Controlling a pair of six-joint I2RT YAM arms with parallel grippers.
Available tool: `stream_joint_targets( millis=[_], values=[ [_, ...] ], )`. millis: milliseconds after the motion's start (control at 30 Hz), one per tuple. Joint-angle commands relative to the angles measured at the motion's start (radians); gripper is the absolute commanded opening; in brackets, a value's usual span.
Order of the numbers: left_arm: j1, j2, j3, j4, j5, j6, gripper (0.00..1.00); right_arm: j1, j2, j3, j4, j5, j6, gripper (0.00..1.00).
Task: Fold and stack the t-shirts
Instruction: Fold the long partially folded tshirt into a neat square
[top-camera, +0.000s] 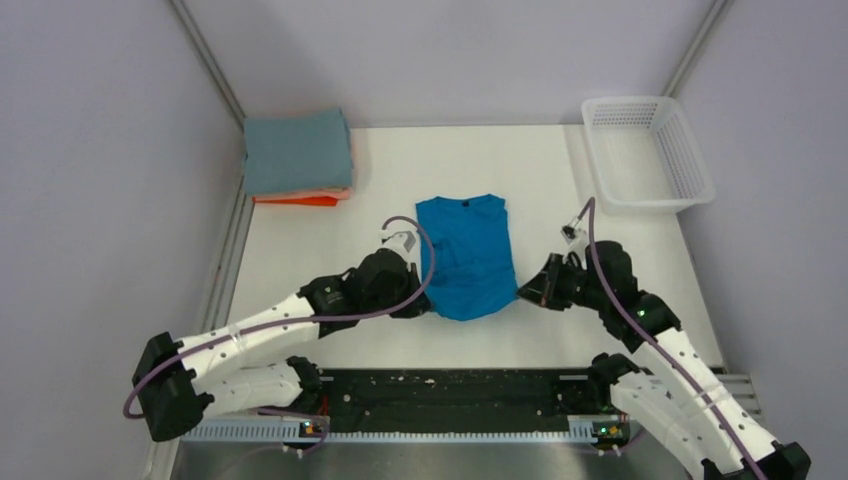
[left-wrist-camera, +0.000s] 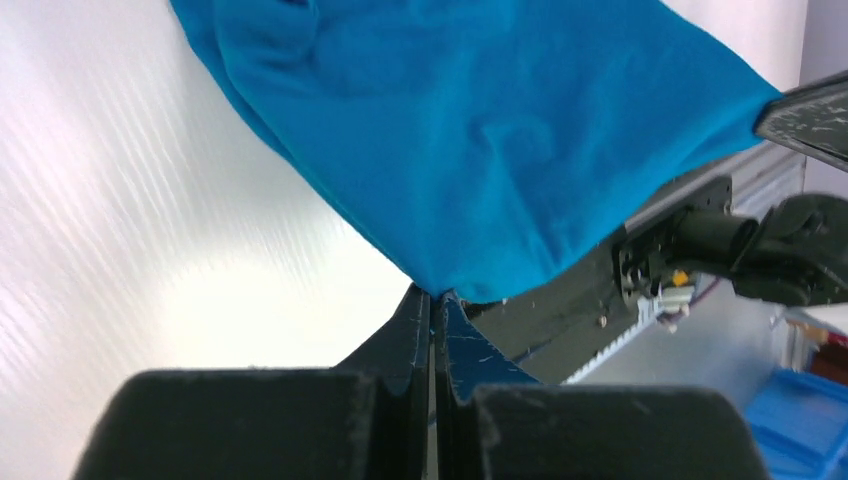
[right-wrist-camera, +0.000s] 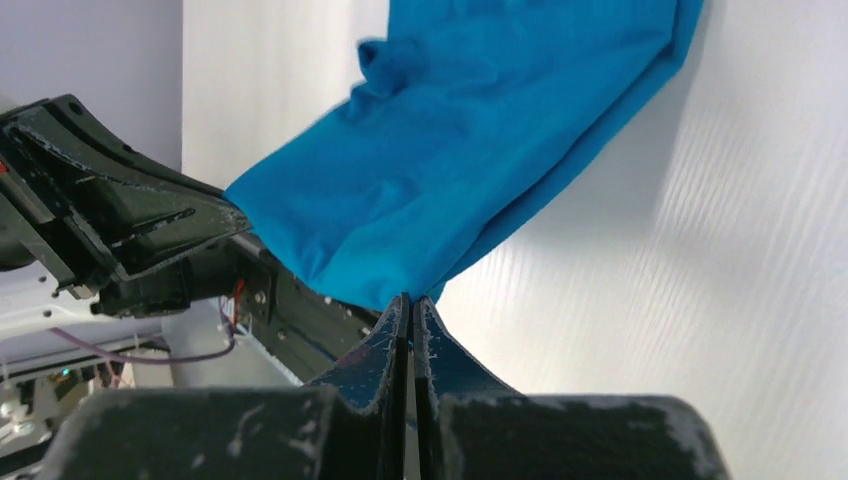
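A bright blue t-shirt (top-camera: 466, 254) lies mid-table, collar toward the far side, its near hem lifted. My left gripper (top-camera: 421, 305) is shut on the hem's left corner; in the left wrist view the cloth (left-wrist-camera: 470, 120) rises from the pinched tips (left-wrist-camera: 434, 296). My right gripper (top-camera: 527, 294) is shut on the hem's right corner; in the right wrist view the cloth (right-wrist-camera: 470, 130) hangs from the tips (right-wrist-camera: 409, 302). A stack of folded t-shirts stands at the far left: grey-blue (top-camera: 297, 150) on top, salmon pink (top-camera: 330, 193) under it and orange (top-camera: 295, 201) at the bottom.
A white mesh basket (top-camera: 648, 150) stands at the far right corner. A black rail (top-camera: 440, 395) runs along the near edge between the arm bases. Grey walls close in the table on the left, right and back.
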Motion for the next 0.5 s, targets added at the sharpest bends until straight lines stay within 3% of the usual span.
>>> stream_joint_targets(
  millis=[0, 133, 300, 467],
  values=[
    [0.007, -0.008, 0.095, -0.007, -0.207, 0.096, 0.00, 0.009, 0.057, 0.156, 0.008, 0.130, -0.071, 0.00],
    [0.074, 0.041, 0.149, 0.052, -0.234, 0.142, 0.00, 0.004, 0.163, 0.237, 0.069, 0.232, -0.064, 0.00],
    [0.242, 0.148, 0.243, 0.089, -0.179, 0.176, 0.00, -0.025, 0.351, 0.324, 0.231, 0.226, -0.077, 0.00],
    [0.320, 0.280, 0.380, 0.070, -0.182, 0.229, 0.00, -0.077, 0.508, 0.442, 0.287, 0.285, -0.139, 0.00]
  ],
)
